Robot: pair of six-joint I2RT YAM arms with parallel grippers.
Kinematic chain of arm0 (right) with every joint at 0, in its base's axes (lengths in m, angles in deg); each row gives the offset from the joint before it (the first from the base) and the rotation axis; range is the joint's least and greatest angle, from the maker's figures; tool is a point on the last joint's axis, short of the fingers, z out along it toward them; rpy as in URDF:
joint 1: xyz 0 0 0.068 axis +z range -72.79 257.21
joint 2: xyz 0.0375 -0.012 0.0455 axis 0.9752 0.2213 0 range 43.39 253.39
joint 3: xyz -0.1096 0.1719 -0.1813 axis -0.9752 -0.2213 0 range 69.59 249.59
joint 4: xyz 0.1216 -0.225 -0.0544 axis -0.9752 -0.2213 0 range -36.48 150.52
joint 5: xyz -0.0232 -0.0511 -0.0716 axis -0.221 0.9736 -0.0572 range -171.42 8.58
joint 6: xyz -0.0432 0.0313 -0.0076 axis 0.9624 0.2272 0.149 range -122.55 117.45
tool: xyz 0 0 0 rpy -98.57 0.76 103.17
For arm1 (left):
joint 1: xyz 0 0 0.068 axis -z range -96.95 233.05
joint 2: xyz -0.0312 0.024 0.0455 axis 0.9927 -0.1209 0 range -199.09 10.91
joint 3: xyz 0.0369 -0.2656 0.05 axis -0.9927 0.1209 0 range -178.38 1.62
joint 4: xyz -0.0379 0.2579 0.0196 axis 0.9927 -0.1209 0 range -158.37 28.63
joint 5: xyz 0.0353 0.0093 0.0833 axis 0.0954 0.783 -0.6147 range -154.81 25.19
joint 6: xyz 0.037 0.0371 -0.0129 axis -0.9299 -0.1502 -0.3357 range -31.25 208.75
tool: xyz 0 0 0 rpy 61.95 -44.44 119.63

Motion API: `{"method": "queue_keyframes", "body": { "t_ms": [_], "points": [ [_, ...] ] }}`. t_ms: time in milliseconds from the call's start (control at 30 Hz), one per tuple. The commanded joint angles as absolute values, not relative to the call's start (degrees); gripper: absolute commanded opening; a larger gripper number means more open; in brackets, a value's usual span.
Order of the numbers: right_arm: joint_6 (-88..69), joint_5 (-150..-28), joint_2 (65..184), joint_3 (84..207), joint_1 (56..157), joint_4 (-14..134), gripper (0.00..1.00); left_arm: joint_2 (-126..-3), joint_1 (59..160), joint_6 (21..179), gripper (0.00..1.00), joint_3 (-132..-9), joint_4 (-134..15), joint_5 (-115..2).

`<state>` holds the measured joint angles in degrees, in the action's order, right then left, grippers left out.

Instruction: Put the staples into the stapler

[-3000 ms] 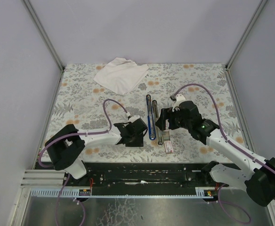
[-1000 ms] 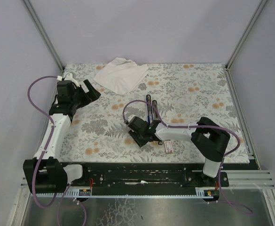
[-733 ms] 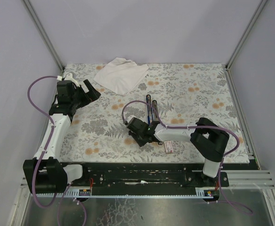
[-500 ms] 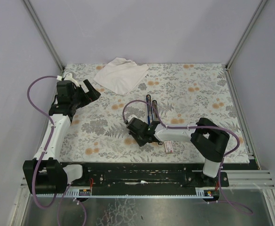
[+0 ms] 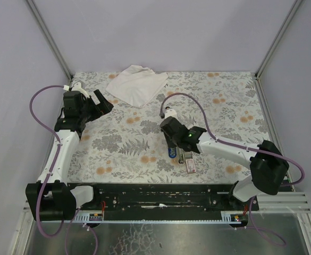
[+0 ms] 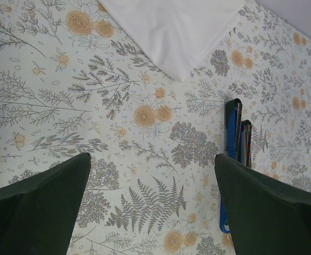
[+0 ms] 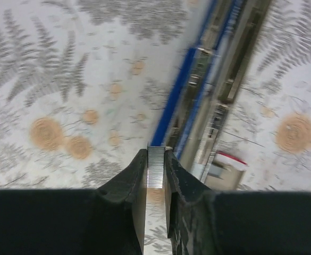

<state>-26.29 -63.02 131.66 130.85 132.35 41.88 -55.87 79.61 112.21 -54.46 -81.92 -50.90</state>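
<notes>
Staples (image 7: 155, 171) pinched in right gripper (image 7: 155, 154), box (image 7: 223, 169) label illegible

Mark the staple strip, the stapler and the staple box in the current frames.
staple strip (image 7: 155, 166): right wrist view, its silvery top face.
stapler (image 6: 233, 126): left wrist view, the blue body.
staple box (image 5: 191, 166): top external view, the label face.

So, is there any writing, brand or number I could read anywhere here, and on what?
None can be read.
The small flat box with the pink-red and white label may carry print, but it is blurred in the right wrist view and too small from above.
</notes>
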Motion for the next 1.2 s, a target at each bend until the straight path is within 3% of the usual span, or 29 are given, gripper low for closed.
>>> {"method": "queue_keyframes", "body": {
  "t_ms": [0,1167],
  "points": [
    [-29.66,-59.53,129.22,127.28,128.51,43.18,0.13,-54.84,79.01,111.03,1.0,-53.84,-79.3,-51.69],
    [-34.69,-54.75,134.53,123.57,124.85,48.82,0.14,-55.19,78.93,111.16,1.0,-53.89,-79.21,-51.33]
  ]
}}
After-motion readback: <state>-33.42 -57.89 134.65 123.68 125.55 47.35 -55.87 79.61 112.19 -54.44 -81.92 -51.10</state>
